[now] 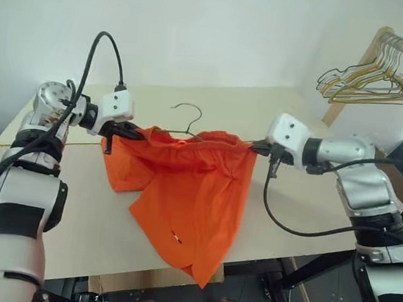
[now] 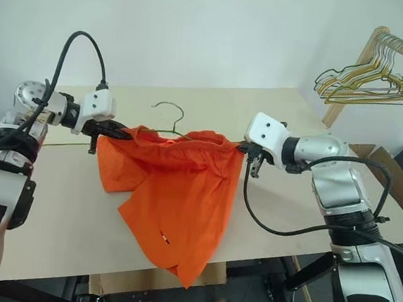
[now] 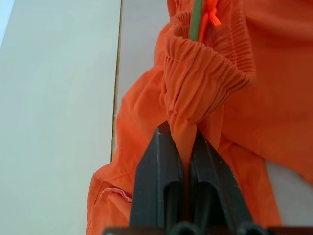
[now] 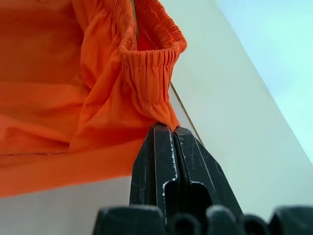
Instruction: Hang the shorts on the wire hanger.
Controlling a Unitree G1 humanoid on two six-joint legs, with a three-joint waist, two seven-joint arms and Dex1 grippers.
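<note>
The shorts hang in the air above the middle of the table, waistband stretched roughly level and running side to side, parallel to the table's far edge; the legs drape down, the lowest hem past the near edge. The wire hanger sits at the waistband: its hook rises just behind the band's midpoint, and an olive wire shows inside the gathered band in the left wrist view, so its long axis appears to lie along the band. The left gripper is clamped on the band's left end, the right gripper on its right end, each about equally far from the hook. Judgement: the next move depends on keeping band and wire aligned.
</note>
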